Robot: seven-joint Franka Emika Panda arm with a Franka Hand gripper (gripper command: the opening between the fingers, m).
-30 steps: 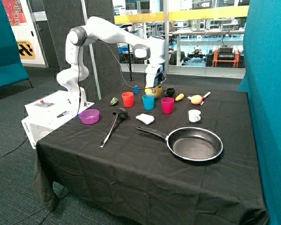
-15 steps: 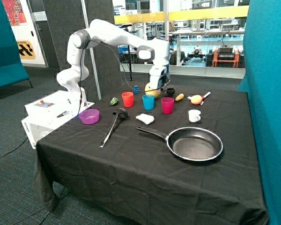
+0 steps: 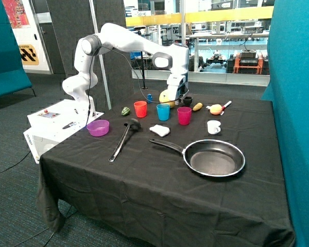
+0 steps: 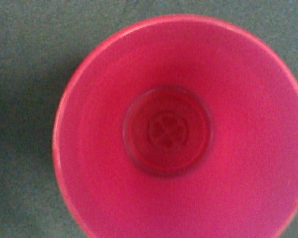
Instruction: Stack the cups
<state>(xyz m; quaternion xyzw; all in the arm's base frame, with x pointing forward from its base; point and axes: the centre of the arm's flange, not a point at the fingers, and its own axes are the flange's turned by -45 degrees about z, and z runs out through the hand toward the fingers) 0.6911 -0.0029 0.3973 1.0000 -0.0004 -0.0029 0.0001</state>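
The cups stand three in a row across the far half of the surface, each upright with its mouth up and each apart from its neighbours: one red cup, one blue cup, one magenta-pink cup; you can judge from that spacing that nothing is nested yet and the whole stacking is still ahead of you. The gripper hangs above and just behind the magenta-pink cup; the wrist view looks straight down into that cup, its round base nearly centred, which suggests you are lining up over it for a pick; whether the fingers are spread or pressed together you cannot tell, since neither view shows them. An upright, open-mouthed cup suits a grasp on one wall at the rim, and it also lets the next cup receive it from above.

Count the rest so you do not mistake them: one small black mug and one small white mug, neither part of the stack; one frying pan; one black ladle; one purple bowl; one crumpled white cloth.
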